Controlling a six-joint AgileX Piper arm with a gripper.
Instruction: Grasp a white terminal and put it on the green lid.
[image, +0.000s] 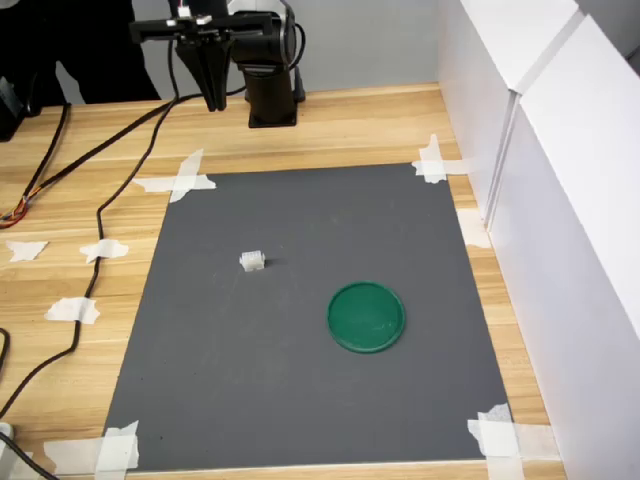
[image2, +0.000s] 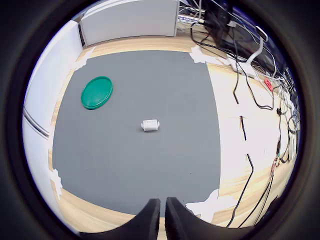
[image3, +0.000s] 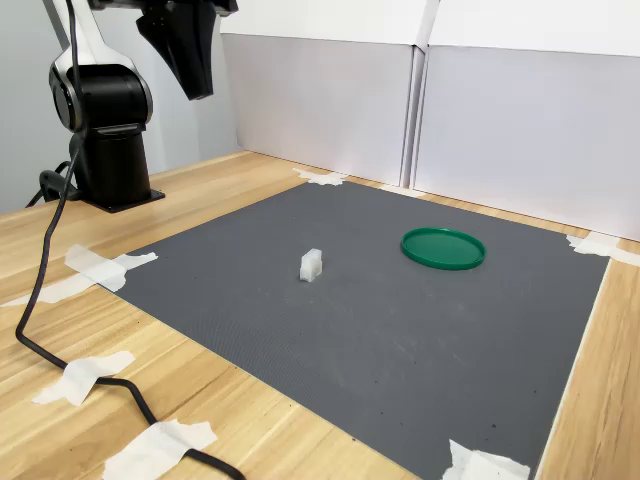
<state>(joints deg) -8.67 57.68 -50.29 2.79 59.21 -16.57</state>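
Grey mat (image: 300, 400) holds one white terminal (image: 252, 262), mid-frame in the first exterior view, far below the clenched, empty claw (image: 213, 103) at upper left; one green lid (image: 366, 317) lower right.

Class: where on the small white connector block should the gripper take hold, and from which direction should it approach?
Come straight down from above and close on the two opposite long faces of the white terminal, across its narrow width. It lies alone on the grey mat, clear of the green lid. The gripper hangs high, fingers nearly together, so it likely must open first.
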